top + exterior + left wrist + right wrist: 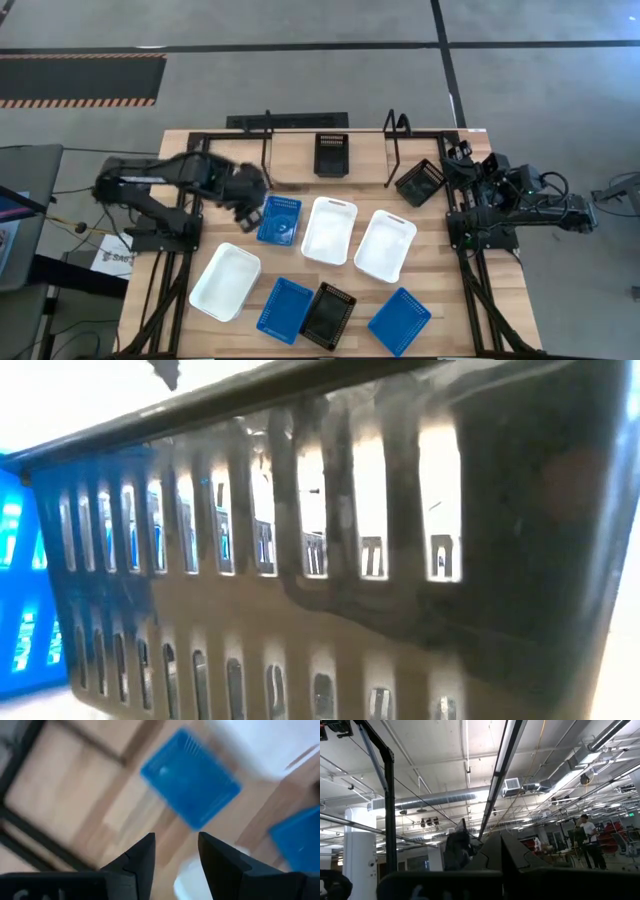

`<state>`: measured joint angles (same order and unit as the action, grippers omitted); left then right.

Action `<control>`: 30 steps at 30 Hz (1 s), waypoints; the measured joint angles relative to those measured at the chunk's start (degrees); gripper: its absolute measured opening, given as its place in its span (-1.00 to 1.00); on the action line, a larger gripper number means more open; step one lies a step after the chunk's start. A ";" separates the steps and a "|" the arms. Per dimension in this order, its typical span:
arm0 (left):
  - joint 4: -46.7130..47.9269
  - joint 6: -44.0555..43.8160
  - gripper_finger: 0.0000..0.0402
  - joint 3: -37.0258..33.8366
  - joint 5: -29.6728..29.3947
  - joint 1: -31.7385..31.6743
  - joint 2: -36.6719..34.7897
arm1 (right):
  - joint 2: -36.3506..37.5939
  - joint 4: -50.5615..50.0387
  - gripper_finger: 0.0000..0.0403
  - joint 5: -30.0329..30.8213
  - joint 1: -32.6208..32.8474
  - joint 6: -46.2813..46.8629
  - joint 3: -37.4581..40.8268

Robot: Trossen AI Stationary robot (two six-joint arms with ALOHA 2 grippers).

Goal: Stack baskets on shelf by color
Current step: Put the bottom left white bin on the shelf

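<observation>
**Kid:** How many baskets are on the shelf (pixel 268 150) now?

**Onlooker:** One that I am sure of. A black basket (pixel 331 154) lies flat in the middle of the shelf. Another black one (pixel 420 182) leans at the shelf's right end. It looks tipped, not stacked.

**Kid:** And the others?

**Onlooker:** All in front of the shelf, on the table (pixel 180 330). A blue basket (pixel 279 220) is nearest the shelf. Two white ones (pixel 330 230) and (pixel 386 245) lie beside it. Farther from the shelf are a white one (pixel 226 282), a blue one (pixel 285 310), a black one (pixel 328 315) and one more blue (pixel 400 321). No colour is stacked yet, so I think most of the job is left.

**Kid:** What is the left gripper (pixel 250 212) doing?

**Onlooker:** It hangs in front of the shelf, just beside that near blue basket. Its fingers (pixel 141 855) are spread apart with nothing between them. It does not touch the basket.

**Kid:** And the right gripper (pixel 462 158)?

**Onlooker:** It waits by the shelf's right end, near the leaning black basket. Its fingers are pressed together and hold nothing.
</observation>
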<state>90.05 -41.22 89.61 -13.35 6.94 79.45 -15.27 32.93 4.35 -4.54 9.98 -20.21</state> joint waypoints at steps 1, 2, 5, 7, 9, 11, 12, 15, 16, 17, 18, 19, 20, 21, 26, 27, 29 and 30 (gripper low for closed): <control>0.02 -0.97 -0.31 -3.32 0.77 0.71 -1.40 | 0.00 0.00 -0.97 0.01 0.00 -0.02 0.00; 0.08 -1.35 -0.31 -6.62 1.90 1.28 -2.78 | 0.00 0.00 -0.97 0.01 0.00 -0.02 0.00; -0.33 -0.90 -0.31 -15.25 6.37 2.80 -5.51 | 0.00 -0.02 -0.97 0.01 0.00 -0.15 0.00; -1.11 1.11 -0.31 -19.93 9.70 3.53 -6.34 | -0.01 0.00 -0.97 0.01 -0.05 -0.15 0.00; -1.52 3.76 -0.31 -23.75 11.71 4.12 -6.43 | 0.00 0.00 -0.97 0.01 -0.11 -0.15 0.00; -3.25 6.78 -0.31 -26.92 13.49 4.47 -6.24 | -0.02 0.01 -0.97 0.05 -0.11 -0.15 0.00; -4.97 8.41 -0.31 -28.25 14.11 4.52 -6.09 | -0.02 0.00 -0.97 0.05 -0.11 -0.15 0.00; -10.79 12.60 -0.32 -31.07 15.25 4.52 -5.28 | -0.02 0.02 -0.97 0.07 -0.11 -0.13 0.00; -12.46 14.06 -0.32 -31.46 15.51 4.52 -5.06 | -0.02 0.02 -0.97 0.10 -0.11 -0.13 0.00; -14.04 15.42 -0.32 -31.69 15.72 4.52 -4.70 | -0.02 0.02 -0.97 0.10 -0.11 -0.13 0.00; -15.34 16.74 -0.32 -31.75 15.73 4.52 -4.27 | -0.02 0.04 -0.97 0.10 -0.11 -0.11 0.00; -16.62 18.27 -0.32 -31.81 15.76 4.52 -3.95 | -0.02 0.04 -0.97 0.10 -0.11 -0.07 0.00; -17.40 19.84 -0.32 -31.79 15.92 4.54 -3.64 | -0.02 0.04 -0.97 0.10 -0.11 0.02 0.00; -17.76 21.28 -0.32 -31.78 16.02 4.56 -3.41 | -0.02 0.08 -0.97 0.12 -0.11 0.03 0.00; -17.53 26.39 -0.32 -31.79 16.23 4.78 -3.35 | -0.04 0.07 -0.97 0.14 -0.11 0.02 0.00; -17.37 26.99 -0.32 -31.79 16.30 4.78 -3.34 | -0.04 0.09 -0.97 0.14 -0.11 0.04 0.00; -17.18 28.48 -0.32 -31.79 17.35 4.77 -3.33 | -0.04 0.07 -0.97 0.15 -0.11 0.04 0.00; -17.37 29.26 -0.32 -31.79 17.66 4.85 -3.33 | -0.04 0.07 -0.97 0.15 -0.11 0.04 0.00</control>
<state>72.68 -11.96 57.82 4.30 11.79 76.12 -15.31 32.99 4.50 -4.64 10.02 -20.21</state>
